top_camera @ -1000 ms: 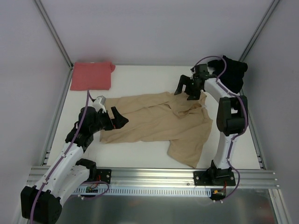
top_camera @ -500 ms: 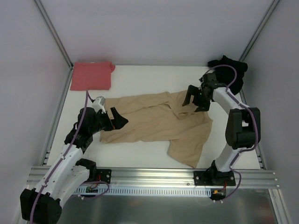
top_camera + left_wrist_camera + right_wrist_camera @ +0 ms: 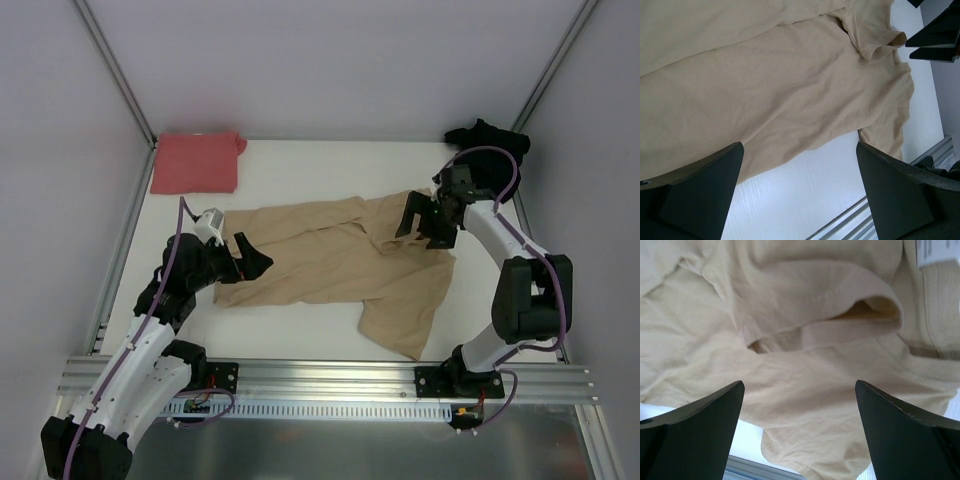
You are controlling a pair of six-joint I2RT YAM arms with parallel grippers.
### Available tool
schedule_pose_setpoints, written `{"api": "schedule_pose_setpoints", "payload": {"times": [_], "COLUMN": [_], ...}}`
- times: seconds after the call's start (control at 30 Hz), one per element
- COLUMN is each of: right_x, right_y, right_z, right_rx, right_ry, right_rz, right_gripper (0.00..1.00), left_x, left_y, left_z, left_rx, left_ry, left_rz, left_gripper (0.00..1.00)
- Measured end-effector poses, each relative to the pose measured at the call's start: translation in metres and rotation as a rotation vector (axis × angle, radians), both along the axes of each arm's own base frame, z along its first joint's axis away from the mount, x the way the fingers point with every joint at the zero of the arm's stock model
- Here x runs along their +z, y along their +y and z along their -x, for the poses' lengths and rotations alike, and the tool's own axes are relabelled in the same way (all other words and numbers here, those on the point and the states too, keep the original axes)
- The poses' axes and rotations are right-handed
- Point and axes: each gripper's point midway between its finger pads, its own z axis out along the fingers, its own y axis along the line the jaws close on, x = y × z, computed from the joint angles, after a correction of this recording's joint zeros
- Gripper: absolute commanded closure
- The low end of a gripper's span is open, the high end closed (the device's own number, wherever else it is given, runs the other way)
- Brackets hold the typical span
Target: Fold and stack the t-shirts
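The tan-beige t-shirt lies spread and rumpled across the middle of the white table; it also fills the left wrist view and the right wrist view. The salmon-red t-shirt lies folded at the far left corner. The black t-shirt is bunched at the far right corner. My left gripper is open over the tan shirt's left edge and holds nothing. My right gripper is open just above the shirt's collar end, empty; a folded sleeve and a white label show below it.
Grey walls stand on three sides of the white table. A metal rail runs along the near edge, where both arm bases are bolted.
My right arm has moved a little towards the near right and now hovers over the tan shirt's collar end. The left arm has barely moved.
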Motion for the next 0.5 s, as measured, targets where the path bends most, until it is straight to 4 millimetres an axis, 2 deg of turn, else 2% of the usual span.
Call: {"api": "schedule_pose_setpoints", "payload": {"times": [0.2,0.5], "right_x": [0.007,-0.011], "right_y": [0.005,0.004], "right_z": [-0.043,-0.055], "right_rx": [0.003,0.01], "right_ry": [-0.032,0.01], "right_rz": [-0.003,0.009], "right_gripper": [0.0,0.01], "left_x": [-0.001,-0.003], "left_y": [0.001,0.002], "left_z": [0.004,0.006], "left_rx": [0.0,-0.001], "left_ry": [0.01,0.02], "left_rz": [-0.004,-0.007], "left_gripper": [0.01,0.01]}}
